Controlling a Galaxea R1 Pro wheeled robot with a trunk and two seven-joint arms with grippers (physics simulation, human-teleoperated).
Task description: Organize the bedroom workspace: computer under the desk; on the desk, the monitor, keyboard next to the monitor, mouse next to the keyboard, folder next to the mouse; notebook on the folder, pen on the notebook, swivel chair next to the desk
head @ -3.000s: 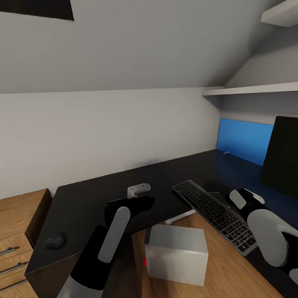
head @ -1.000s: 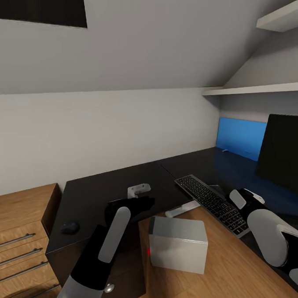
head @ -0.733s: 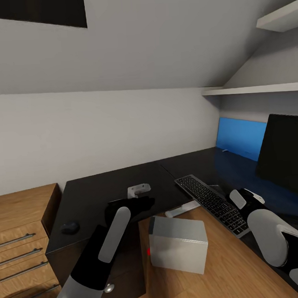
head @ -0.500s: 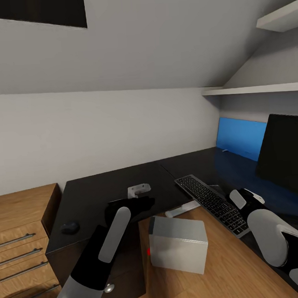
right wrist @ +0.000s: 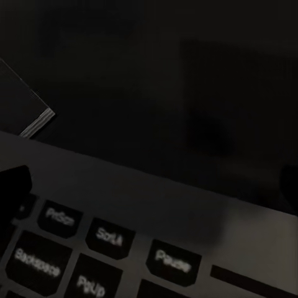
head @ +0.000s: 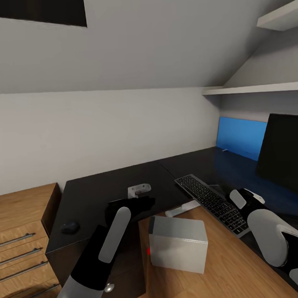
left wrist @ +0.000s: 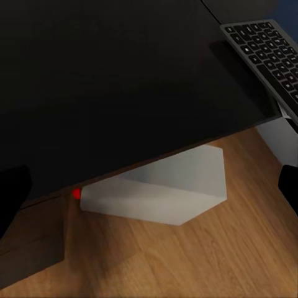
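Mouse lies on the left wing of the desk, near the outer end beside the wooden drawers and well apart from the keyboard. Risk: it is small and rounded. A glancing approach could skid it off that end, so I judge it needs a descent from straight above.

Left gripper hovers over the desk's front edge. Its wrist view shows the two fingers at opposite borders, so it is spread wide and holds nothing. Risk: lowering from here could strike the glossy top or catch on its edge.

Computer stands on the floor in the crook of the L. In the left wrist view its red-lit end is tucked under the top, but in the head view most of the case stands clear of it. Risk: a push high on the case could tip or twist it rather than slide it under.

Keyboard lies along the right wing, close to the front edge. Right gripper sits just above its near end, over the Backspace and Pause keys, with jaws apart and empty. Risk: downward or outward contact there could lever the keyboard over the edge.

Monitor stands just behind that arm. Risk: a wide elbow swing could knock it over on its thin neck.
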